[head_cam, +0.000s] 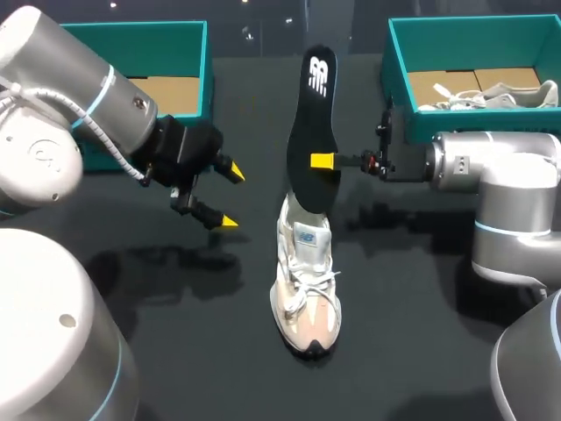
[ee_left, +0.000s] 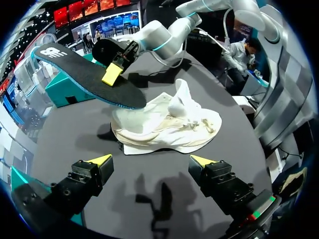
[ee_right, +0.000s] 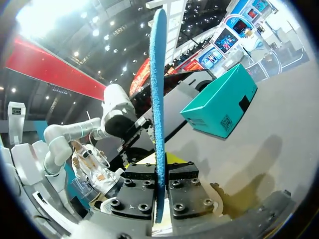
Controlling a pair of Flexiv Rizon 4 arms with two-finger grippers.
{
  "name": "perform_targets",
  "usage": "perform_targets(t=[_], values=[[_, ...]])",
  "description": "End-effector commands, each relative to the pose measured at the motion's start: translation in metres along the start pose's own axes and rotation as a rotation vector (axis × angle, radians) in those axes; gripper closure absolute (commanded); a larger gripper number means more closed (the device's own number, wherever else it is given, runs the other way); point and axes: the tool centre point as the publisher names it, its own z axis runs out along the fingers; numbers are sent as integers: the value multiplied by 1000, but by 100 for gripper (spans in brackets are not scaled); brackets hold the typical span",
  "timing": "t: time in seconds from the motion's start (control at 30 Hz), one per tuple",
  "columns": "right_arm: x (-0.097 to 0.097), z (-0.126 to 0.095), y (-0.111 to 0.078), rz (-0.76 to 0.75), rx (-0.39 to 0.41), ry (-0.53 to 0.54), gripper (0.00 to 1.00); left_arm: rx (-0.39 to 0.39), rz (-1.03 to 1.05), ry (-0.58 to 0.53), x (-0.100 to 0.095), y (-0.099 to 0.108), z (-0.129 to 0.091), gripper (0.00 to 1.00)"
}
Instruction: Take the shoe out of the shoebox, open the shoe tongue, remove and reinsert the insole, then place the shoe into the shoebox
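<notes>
a: where's the insole (head_cam: 311,132) now?

b: out of the shoe, held at a slant above the middle of the table (head_cam: 131,351), logo end at the far side. the right gripper (head_cam: 320,161) comes in from the right and pinches it about two thirds of the way down, one yellow tip on each face. the right wrist view shows it edge-on, the blue edge running straight between the two pads (ee_right: 139,191).

a: and the shoe (head_cam: 307,281)?

b: on the table at the centre, laces up, toe pointing near, heel far. the insole's lower end is just over the heel opening; i cannot tell if it touches.

a: what about the left gripper (head_cam: 230,196)?

b: spread wide and holding nothing. it hangs to the left of the shoe, well apart from it, with its tips pointing toward the shoe. from its own camera the side of the shoe lies ahead of the fingers.

a: the boxes?

b: a teal box (head_cam: 175,53) at the far left, cardboard showing inside. another teal box (head_cam: 473,44) sits at the far right with a second pale shoe (head_cam: 500,95) lying in it.
</notes>
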Motion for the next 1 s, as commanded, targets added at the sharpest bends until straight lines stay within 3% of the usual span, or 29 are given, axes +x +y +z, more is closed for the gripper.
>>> perform_targets(t=[0.03, 0.17, 0.5, 0.63, 1.0], values=[[-12, 9, -1, -7, 8, 31, 100, -33, -11, 28, -14, -3, 31, 0], [-15, 10, -3, -28, 17, 39, 100, -58, -26, 40, -17, -1, 41, 0], [-14, 9, -3, -28, 16, 26, 100, -61, -17, 42, -17, -1, 41, 0], [-18, 9, -8, -42, 22, 50, 100, -69, 43, 70, -15, -5, 56, 0], [-19, 15, -15, -67, 33, 73, 100, -78, 45, 51, -17, -4, 67, 0]])
